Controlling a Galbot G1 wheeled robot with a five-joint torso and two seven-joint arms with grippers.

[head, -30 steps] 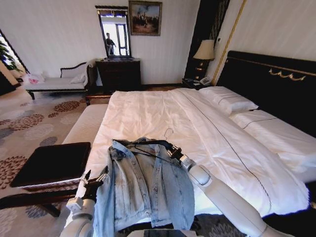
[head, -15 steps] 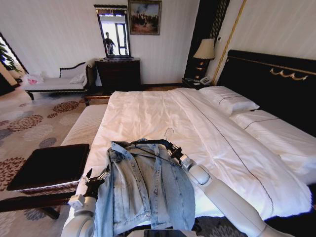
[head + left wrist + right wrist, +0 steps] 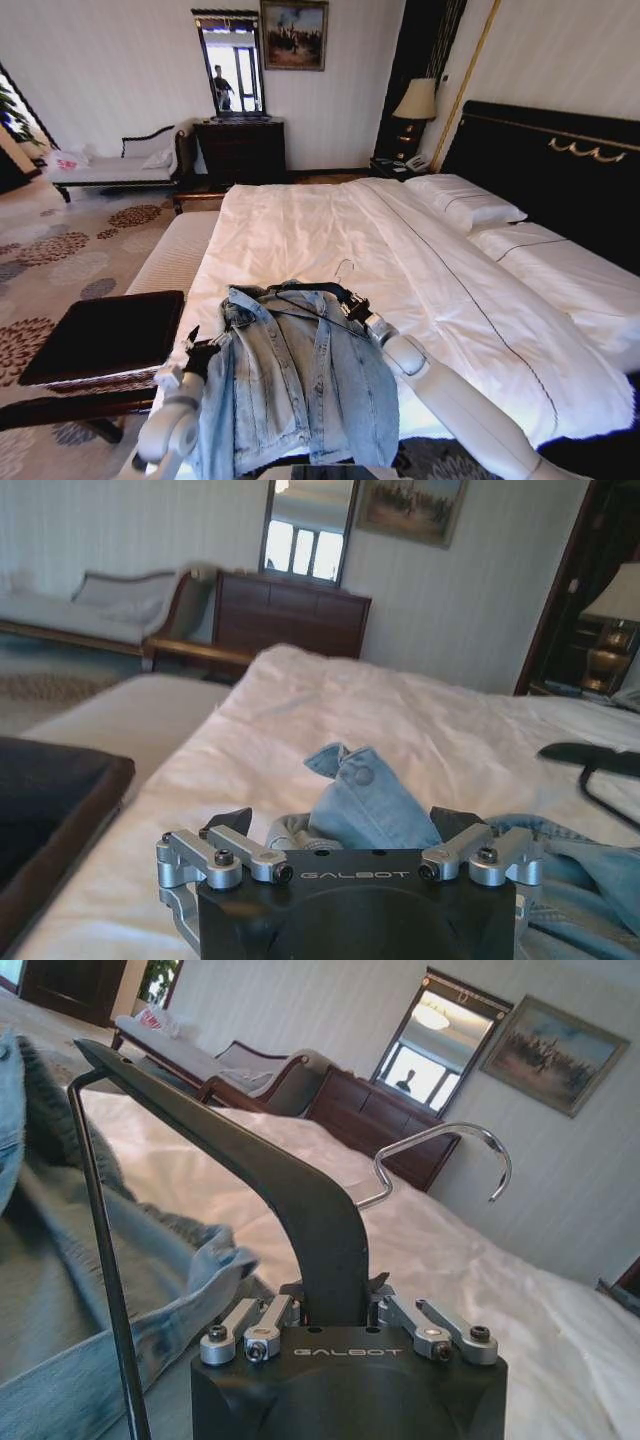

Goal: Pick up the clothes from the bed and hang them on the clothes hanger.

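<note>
The clothes, a light-blue denim jacket (image 3: 295,385), lie collar-up at the near edge of the bed (image 3: 300,215). The black clothes hanger (image 3: 312,289) rests at the collar, its silver hook (image 3: 343,268) pointing up the bed. My right gripper (image 3: 354,307) is shut on the hanger's right end (image 3: 330,1260). At the jacket's left shoulder my left gripper (image 3: 203,347) is open. A fold of denim (image 3: 365,805) stands between its spread fingers (image 3: 234,826).
A dark low table (image 3: 100,335) stands close to the bed's left side, with a white bench (image 3: 175,250) beyond it. Pillows (image 3: 465,205) and the black headboard (image 3: 560,170) are at the right. A dresser with mirror (image 3: 240,150) and a chaise (image 3: 110,168) line the far wall.
My left gripper has moved forward and right to the jacket's left shoulder. The right gripper and the hanger have stayed almost still.
</note>
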